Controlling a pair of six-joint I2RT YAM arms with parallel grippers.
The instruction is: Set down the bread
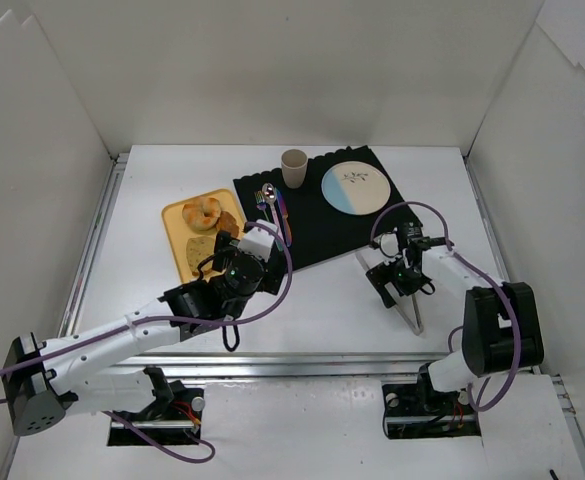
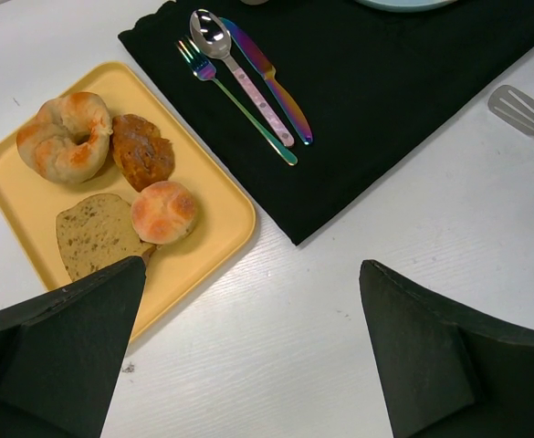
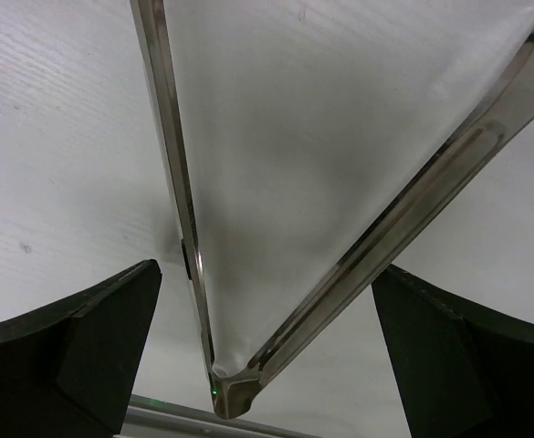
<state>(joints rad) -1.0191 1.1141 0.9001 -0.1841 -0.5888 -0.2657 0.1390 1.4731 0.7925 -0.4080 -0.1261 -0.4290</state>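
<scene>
The bread [image 2: 163, 212], a small round golden bun with a paler top, lies on the yellow tray [image 2: 214, 239] beside a ring pastry [image 2: 66, 137], a dark brown piece [image 2: 142, 151] and a flat slice [image 2: 93, 235]. My left gripper [image 2: 253, 265] is open and empty, above the white table just off the tray's near corner; in the top view it [image 1: 257, 240] covers the bun. My right gripper [image 3: 267, 267] is open, with its fingers either side of metal tongs [image 3: 340, 265] lying on the table, near their hinge. The round plate [image 1: 357, 188] sits on the black mat.
The black mat [image 1: 322, 225] also holds a cup [image 1: 293, 167] and a spoon, fork and knife [image 2: 248, 87]. One tong tip [image 2: 522, 109] shows at the right of the left wrist view. White walls enclose the table on three sides.
</scene>
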